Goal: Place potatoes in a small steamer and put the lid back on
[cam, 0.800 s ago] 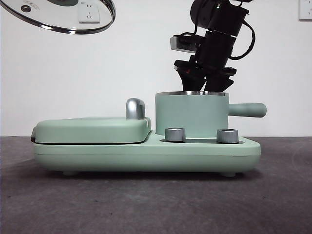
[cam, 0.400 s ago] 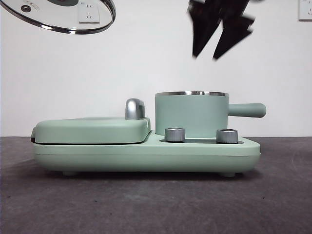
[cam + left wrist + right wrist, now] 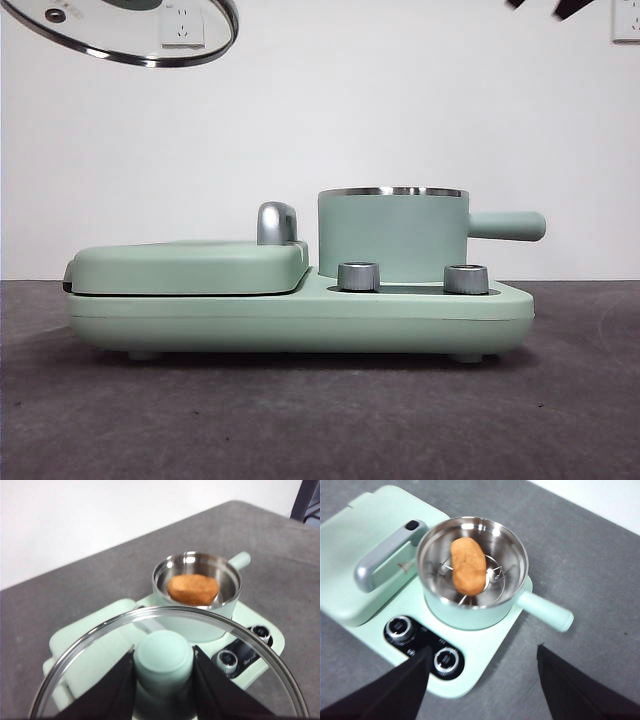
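The orange-brown potato (image 3: pixel 468 566) lies on the rack inside the mint-green small steamer (image 3: pixel 470 615), also seen in the left wrist view as potato (image 3: pixel 193 589) in the steamer (image 3: pixel 230 582). In the front view the steamer (image 3: pixel 393 235) stands uncovered on its base. My left gripper (image 3: pixel 163 652) is shut on the knob of the glass lid (image 3: pixel 170 611), holding it high and off to the steamer's side; the lid (image 3: pixel 130 35) shows tilted at the top left. My right gripper (image 3: pixel 484 652) is open and empty, well above the steamer, only blurred tips (image 3: pixel 545 6) at the top edge.
The flat mint-green griddle cover (image 3: pixel 190 265) with its chrome handle (image 3: pixel 277 222) sits beside the steamer on the same base. Two steel knobs (image 3: pixel 360 276) (image 3: pixel 466 278) face front. The steamer's side handle (image 3: pixel 510 226) sticks out to the right. Dark table around.
My right gripper rose from the steamer's mouth to the top edge of the front view. The held lid barely moved.
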You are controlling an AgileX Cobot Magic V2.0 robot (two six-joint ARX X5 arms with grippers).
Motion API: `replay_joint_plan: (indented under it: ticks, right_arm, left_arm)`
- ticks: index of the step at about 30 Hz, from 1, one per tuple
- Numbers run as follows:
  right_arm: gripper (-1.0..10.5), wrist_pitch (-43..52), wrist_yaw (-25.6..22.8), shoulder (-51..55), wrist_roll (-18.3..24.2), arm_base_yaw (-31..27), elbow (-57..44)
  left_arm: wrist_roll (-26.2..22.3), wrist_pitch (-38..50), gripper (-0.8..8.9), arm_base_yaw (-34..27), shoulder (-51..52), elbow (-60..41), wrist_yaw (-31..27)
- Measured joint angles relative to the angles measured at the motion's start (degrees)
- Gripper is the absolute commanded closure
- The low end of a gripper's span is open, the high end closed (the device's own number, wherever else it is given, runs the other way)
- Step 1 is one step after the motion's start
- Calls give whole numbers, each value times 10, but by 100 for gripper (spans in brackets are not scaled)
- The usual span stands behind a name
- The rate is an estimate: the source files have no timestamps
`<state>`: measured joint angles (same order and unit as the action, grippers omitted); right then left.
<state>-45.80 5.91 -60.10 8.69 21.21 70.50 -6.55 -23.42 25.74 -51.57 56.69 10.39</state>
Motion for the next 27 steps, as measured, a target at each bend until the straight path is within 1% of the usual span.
replay_joint_plan:
  ticks: [6, 11, 15, 20, 25, 27]
  right_arm:
    - [617, 2, 0, 124, -22, 0, -92]
    - [617, -23, 0, 194, -55, 0, -136]
    - [617, -46, 0, 233, -70, 0, -153]
    - [617, -51, -1, 268, -75, 0, -155]
    - [617, -63, -1, 282, -75, 0, -155]
    - [617, -76, -1, 281, -76, 0, -155]
  left_arm:
    - [0, 62, 799, 2, -13, 0, 8]
    - [0, 137, 799, 12, -57, 0, 16]
    - [0, 205, 799, 21, -102, 0, 18]
    - [0, 303, 799, 41, -173, 0, 18]
    - [0, 403, 799, 60, -243, 0, 18]
    - [0, 423, 799, 67, -270, 4, 18]
